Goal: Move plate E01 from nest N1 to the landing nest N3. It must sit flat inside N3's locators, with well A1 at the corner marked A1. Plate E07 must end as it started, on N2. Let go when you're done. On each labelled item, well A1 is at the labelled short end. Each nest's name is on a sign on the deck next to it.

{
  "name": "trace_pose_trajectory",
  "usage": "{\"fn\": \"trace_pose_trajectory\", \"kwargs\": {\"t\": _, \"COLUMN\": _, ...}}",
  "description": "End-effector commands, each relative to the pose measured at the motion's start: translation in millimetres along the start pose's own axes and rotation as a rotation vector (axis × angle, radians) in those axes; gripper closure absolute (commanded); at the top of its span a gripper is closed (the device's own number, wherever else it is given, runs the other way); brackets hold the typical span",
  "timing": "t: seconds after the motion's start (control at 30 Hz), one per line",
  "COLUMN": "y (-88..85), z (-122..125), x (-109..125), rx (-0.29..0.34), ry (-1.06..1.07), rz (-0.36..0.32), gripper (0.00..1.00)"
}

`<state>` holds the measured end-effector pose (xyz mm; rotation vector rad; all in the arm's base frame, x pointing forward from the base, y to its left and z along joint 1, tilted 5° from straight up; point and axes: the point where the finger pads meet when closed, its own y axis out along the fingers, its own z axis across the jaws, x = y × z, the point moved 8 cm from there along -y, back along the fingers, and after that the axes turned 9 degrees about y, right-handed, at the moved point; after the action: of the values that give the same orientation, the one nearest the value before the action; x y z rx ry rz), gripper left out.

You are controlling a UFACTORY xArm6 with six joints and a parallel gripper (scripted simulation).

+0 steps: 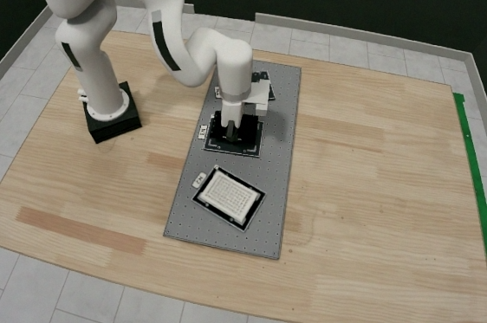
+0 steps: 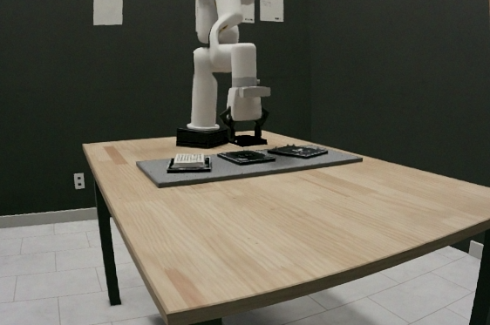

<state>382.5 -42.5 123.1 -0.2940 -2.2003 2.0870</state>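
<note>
My gripper [image 1: 230, 132] is shut on a dark plate, E01 [image 2: 248, 140], and holds it level a little above the middle nest N3 [image 2: 246, 157]. From above, the plate [image 1: 238, 131] covers most of N3 [image 1: 234, 148], and only the nest's white corner marks show around it. The plate's label cannot be read. White plate E07 [image 1: 229, 197] lies in nest N2 at the near end of the grey deck; it also shows in the side view [image 2: 188, 159]. Nest N1 [image 2: 296, 152] at the far end holds no plate and is partly hidden by my wrist from above.
The grey deck [image 1: 243, 158] lies in the middle of the wooden table. Small signs stand beside N3 [image 1: 202, 132] and N2 [image 1: 198, 180]. My black base [image 1: 112, 117] stands to the left of the deck. A green strip [image 1: 472, 163] runs along the right edge.
</note>
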Motion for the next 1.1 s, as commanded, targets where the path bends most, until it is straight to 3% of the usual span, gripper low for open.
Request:
{"fn": "trace_pose_trajectory", "kwargs": {"t": 0.0, "y": 5.8, "z": -0.2, "x": -1.3, "rx": 0.0, "ry": 0.0, "rz": 0.004, "gripper": 1.0}}
{"fn": "trace_pose_trajectory", "kwargs": {"t": 0.43, "y": 24.2, "z": -0.2, "x": -1.3, "rx": 0.0, "ry": 0.0, "rz": 0.004, "gripper": 1.0}}
{"fn": "trace_pose_trajectory", "kwargs": {"t": 1.07, "y": 24.7, "z": -0.2, "x": -1.4, "rx": 0.0, "ry": 0.0, "rz": 0.004, "gripper": 1.0}}
